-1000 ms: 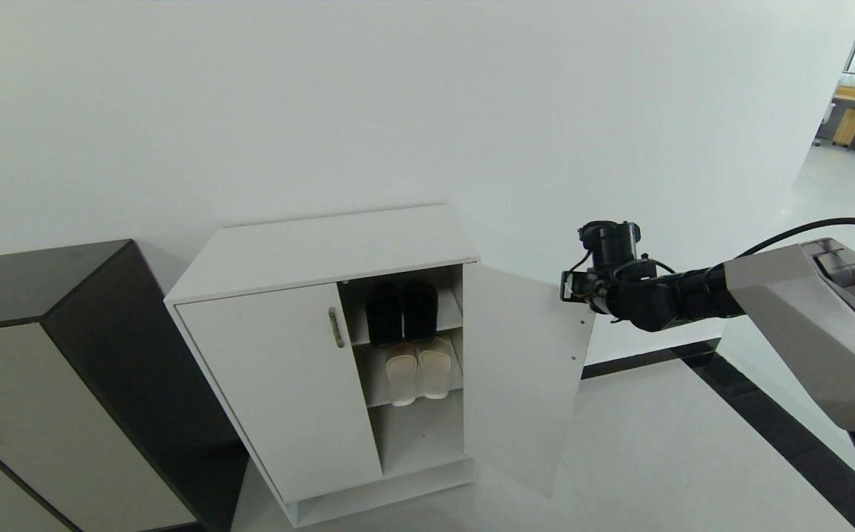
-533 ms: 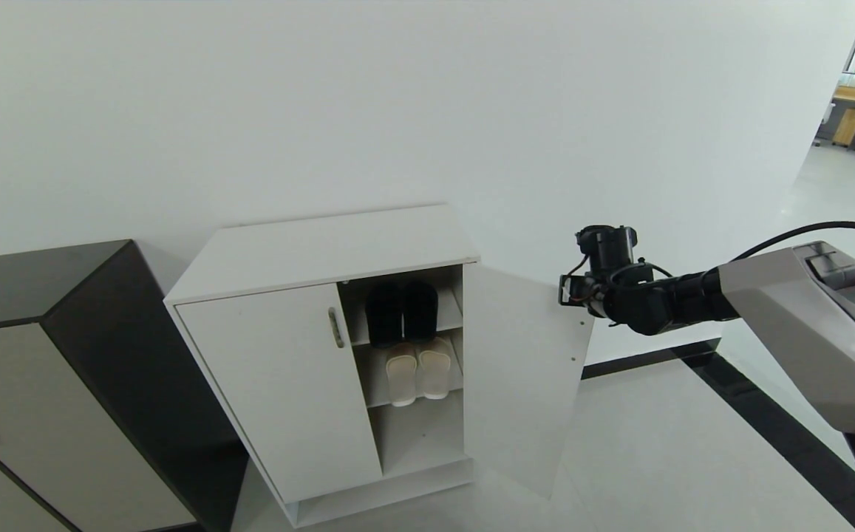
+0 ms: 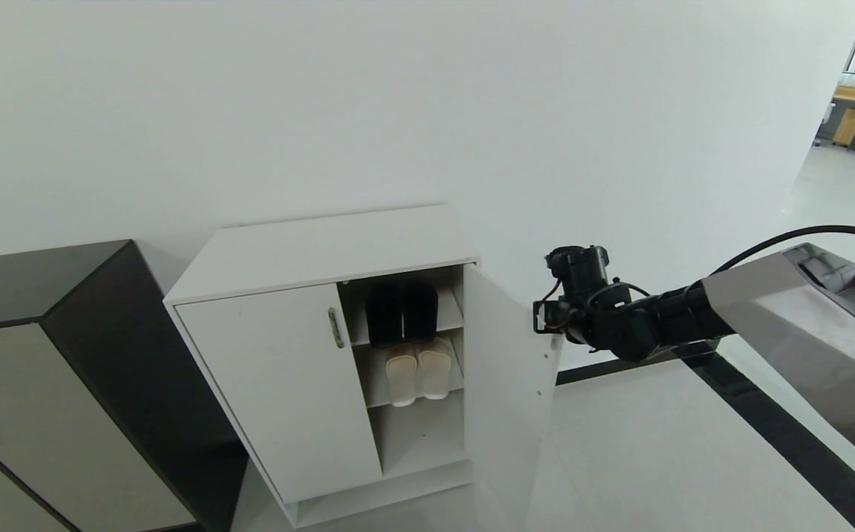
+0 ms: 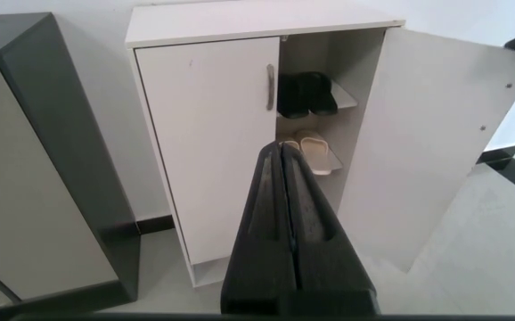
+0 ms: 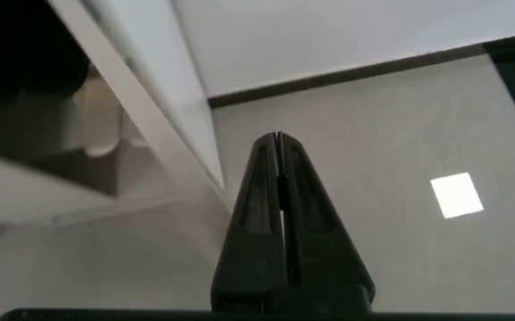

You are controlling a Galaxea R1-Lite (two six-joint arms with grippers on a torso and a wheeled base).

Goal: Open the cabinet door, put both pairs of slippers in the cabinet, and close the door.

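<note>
The cabinet (image 3: 324,247), white and low, stands against a white wall, with a dark cabinet (image 3: 80,325) just beside it on the left. Its left door (image 3: 279,384) is closed and carries a slim metal handle (image 3: 335,327) near the inner edge. The left gripper (image 4: 282,153) is held out in front of the cabinet, well apart from it, with its jaws pressed together and nothing between them. To the right of the closed door the interior lies open, showing three levels. A pair of black slippers (image 3: 402,310) sits side by side on the top shelf, and a pair of white slippers (image 3: 418,373) sits side by side on the shelf below. The bottom compartment holds nothing. The right door (image 3: 508,384) is swung out on its hinges, partly open, with its inner face turned toward the shelves. The right gripper (image 5: 280,144) is at the upper free edge of that door, on its outer side, with its jaws closed flat against each other and empty. Whether it touches the door cannot be told. Beyond it, a black stripe (image 3: 767,421) runs across the pale floor (image 3: 656,458).
</note>
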